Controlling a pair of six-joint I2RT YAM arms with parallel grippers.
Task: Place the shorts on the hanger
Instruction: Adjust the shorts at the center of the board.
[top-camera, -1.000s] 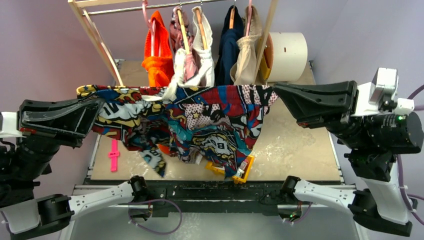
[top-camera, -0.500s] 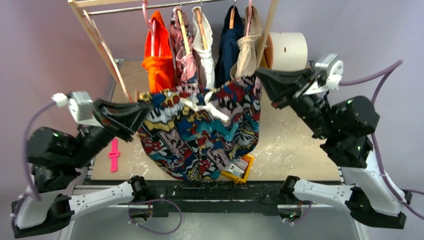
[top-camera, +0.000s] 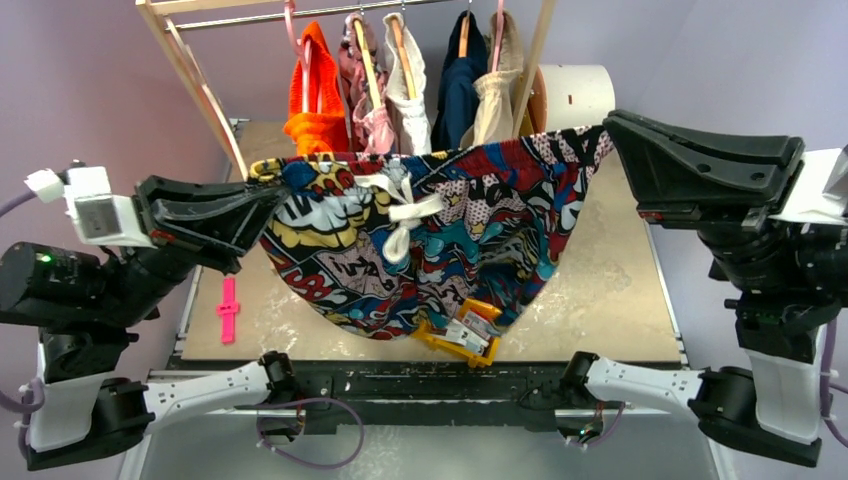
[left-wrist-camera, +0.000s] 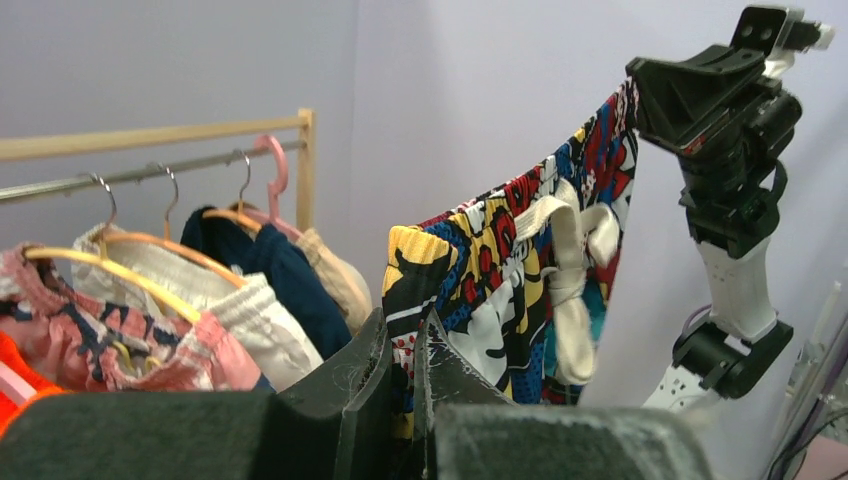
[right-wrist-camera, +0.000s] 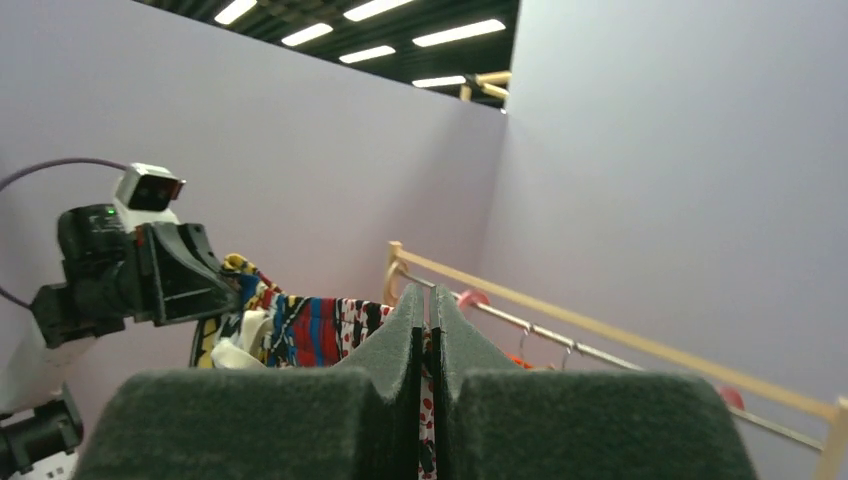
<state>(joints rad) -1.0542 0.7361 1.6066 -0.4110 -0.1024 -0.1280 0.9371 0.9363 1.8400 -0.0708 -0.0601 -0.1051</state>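
Note:
The comic-print shorts (top-camera: 470, 235) hang in the air above the table, stretched wide by the waistband, with the white drawstring (top-camera: 400, 212) dangling at the front. My left gripper (top-camera: 278, 188) is shut on the waistband's left end, the cloth pinched between its fingers (left-wrist-camera: 405, 330). My right gripper (top-camera: 608, 128) is shut on the right end, with red-dotted cloth showing in the narrow slit between its pads (right-wrist-camera: 428, 300). The shorts (left-wrist-camera: 500, 260) run from one gripper to the other (right-wrist-camera: 300, 325). The hanger is hidden or out of view.
Behind the shorts stands a wooden rack (top-camera: 190, 65) with an orange garment (top-camera: 315, 110), a pink patterned one (top-camera: 372, 120), and white, navy and beige ones. A white roll (top-camera: 578, 98) sits back right. A yellow angular object (top-camera: 470, 338) and a pink clip (top-camera: 228, 310) lie on the table (top-camera: 610, 290).
Half a second ago the shorts sagged, bunched between grippers that were close together. The arms have since spread apart, pulling the waistband taut, higher and nearer the rack than one second ago.

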